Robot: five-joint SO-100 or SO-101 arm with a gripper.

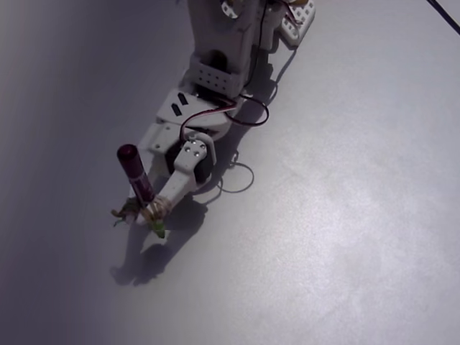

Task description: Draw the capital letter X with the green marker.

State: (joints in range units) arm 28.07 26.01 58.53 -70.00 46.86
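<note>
Green marker point(141, 188) clamped in the end effector point(147, 210), near-upright, maroon end up, tip down-right.

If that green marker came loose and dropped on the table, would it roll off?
Probably. The green marker looks slim and round, so it would likely roll on the smooth table. It seems stiff and light. It appears tied to the gripper with cord, which hints it slips otherwise.
</note>
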